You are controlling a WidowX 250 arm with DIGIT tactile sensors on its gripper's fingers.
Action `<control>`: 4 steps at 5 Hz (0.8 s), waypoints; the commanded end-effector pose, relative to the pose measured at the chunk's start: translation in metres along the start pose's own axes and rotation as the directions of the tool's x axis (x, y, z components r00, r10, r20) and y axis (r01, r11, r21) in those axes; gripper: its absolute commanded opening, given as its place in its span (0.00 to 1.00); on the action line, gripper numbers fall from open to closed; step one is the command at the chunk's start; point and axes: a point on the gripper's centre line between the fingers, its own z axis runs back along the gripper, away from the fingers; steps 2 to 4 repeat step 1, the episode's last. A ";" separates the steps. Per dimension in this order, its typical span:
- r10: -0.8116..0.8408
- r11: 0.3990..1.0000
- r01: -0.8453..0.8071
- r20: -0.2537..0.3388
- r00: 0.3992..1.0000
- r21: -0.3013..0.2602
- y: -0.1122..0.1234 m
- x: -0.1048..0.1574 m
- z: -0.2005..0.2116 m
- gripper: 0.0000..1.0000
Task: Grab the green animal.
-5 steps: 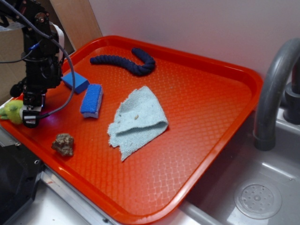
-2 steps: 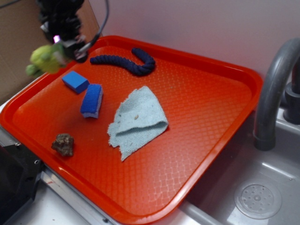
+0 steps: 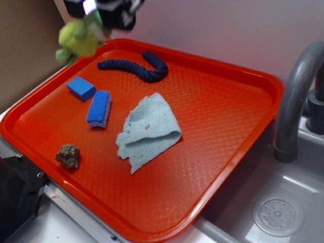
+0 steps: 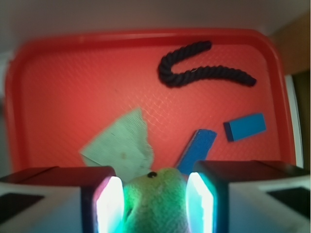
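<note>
Steel worktop edge (image 3: 76, 223) fills the nearest corner of the exterior view, with a grey sink basin (image 3: 283, 212) and its round drain to the right. A curved grey faucet (image 3: 296, 96) rises from the sink's far side. A large orange-red tray (image 3: 223, 152) with a textured floor sits partly over the sink and takes up most of the scene.

On the tray, nearest the front rim, lies a small brown lumpy object (image 3: 68, 155). Beyond it, toward the middle, a pale blue cloth (image 3: 148, 130) lies crumpled and folded. To its left lies a blue sponge (image 3: 98, 108) with a white edge, and just beyond that, apart from it, a small blue block (image 3: 81, 88). Near the far rim a dark navy rope (image 3: 139, 67) lies in a curve.

Above the tray's far left corner, well clear of its floor, the gripper (image 3: 93, 23) holds the green animal (image 3: 78, 39) in the air. The wrist view shows the fingers (image 4: 109, 206) clamped on the plush (image 4: 155, 201) from both sides, glowing green where they press it. A plain white wall (image 3: 228, 30) stands behind the tray, and a brown panel (image 3: 25, 45) stands at far left.
</note>
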 end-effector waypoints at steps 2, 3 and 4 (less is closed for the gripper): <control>0.204 0.978 -0.198 0.105 0.973 -0.068 0.028 0.024 0.038 0.00; 0.204 0.978 -0.198 0.105 0.973 -0.068 0.028 0.024 0.038 0.00; 0.204 0.978 -0.198 0.105 0.973 -0.068 0.028 0.024 0.038 0.00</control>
